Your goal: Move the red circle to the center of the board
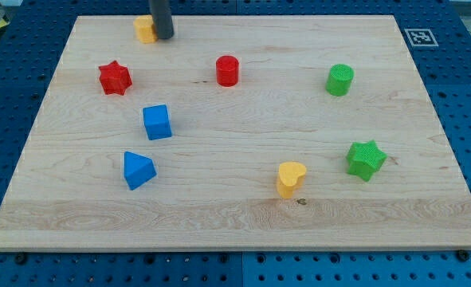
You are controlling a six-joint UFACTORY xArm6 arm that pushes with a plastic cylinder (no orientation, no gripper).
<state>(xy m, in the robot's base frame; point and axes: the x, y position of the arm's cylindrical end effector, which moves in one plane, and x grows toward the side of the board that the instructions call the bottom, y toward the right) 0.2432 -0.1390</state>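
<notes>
The red circle (227, 70) stands on the wooden board (235, 215), above the board's middle and a little to the view's left. My tip (163, 37) is near the board's top edge at the view's upper left, right beside a yellow block (144, 29). The tip is well to the left of the red circle and apart from it.
A red star (115, 78) sits at the left. A blue cube (157, 122) and a blue triangle (138, 170) lie lower left. A yellow heart (290, 178) sits lower right of middle. A green circle (339, 80) and a green star (366, 159) are at the right.
</notes>
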